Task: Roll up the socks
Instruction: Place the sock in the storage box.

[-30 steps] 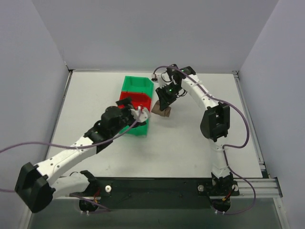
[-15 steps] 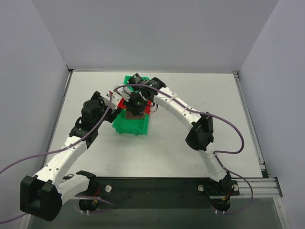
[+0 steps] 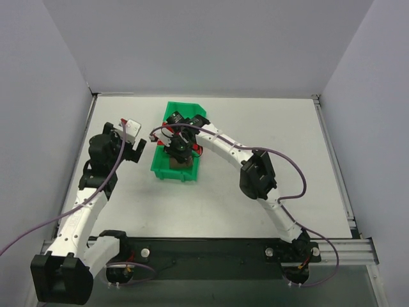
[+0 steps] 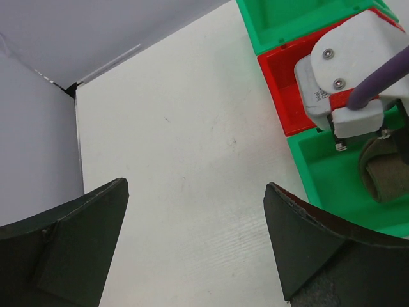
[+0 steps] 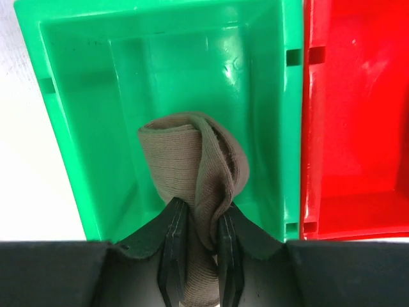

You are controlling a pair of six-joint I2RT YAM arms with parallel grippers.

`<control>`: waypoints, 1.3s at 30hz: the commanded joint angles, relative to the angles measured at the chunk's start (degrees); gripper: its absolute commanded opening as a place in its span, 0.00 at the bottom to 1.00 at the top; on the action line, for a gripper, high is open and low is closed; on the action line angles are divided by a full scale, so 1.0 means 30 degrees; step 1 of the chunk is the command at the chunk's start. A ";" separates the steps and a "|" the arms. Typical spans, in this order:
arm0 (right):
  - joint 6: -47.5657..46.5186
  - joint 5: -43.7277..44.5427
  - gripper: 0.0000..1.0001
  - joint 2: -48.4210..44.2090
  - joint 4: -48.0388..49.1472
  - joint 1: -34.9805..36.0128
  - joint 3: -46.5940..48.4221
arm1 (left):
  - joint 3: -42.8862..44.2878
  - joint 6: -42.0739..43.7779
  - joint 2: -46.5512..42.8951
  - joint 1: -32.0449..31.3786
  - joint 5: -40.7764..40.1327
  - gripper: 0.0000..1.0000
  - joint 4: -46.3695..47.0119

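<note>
The socks (image 5: 192,163) are a tan-brown rolled bundle, pinched between the fingers of my right gripper (image 5: 200,214), which is shut on them. They hang inside the near green bin (image 5: 70,128), just above its floor. From above, the right gripper (image 3: 179,152) is over that bin (image 3: 160,173), with the socks (image 3: 178,162) showing beneath it. My left gripper (image 4: 195,236) is open and empty over bare table, left of the bins. From above, the left gripper (image 3: 140,144) is a short way off the bin row. The left wrist view catches the socks (image 4: 383,176) at its right edge.
Three small bins stand in a row mid-table: the near green one, a red bin (image 5: 351,128) beside it, and a far green bin (image 3: 182,110). White walls close the table at the back and the sides. The right arm's purple cable (image 3: 281,153) loops over the table.
My right gripper has carried the socks from the right of the bins leftward into the near green bin. The left arm has drawn back from the bins to the left.
</note>
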 commanded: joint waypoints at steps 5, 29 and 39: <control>0.0414 -0.1563 0.00 0.0625 -0.0119 -0.0212 0.0390 | 0.0414 -0.1822 0.0290 0.1854 0.1131 0.97 0.0672; 0.0473 -0.1273 0.63 0.1242 -0.0089 0.0169 0.0832 | 0.0004 -0.2117 0.0232 0.2967 0.2481 0.97 0.1317; 0.0415 -0.0951 0.68 -0.0925 -0.0645 0.0256 0.1623 | -0.0025 -0.2029 0.0320 0.2996 0.2627 0.97 0.1288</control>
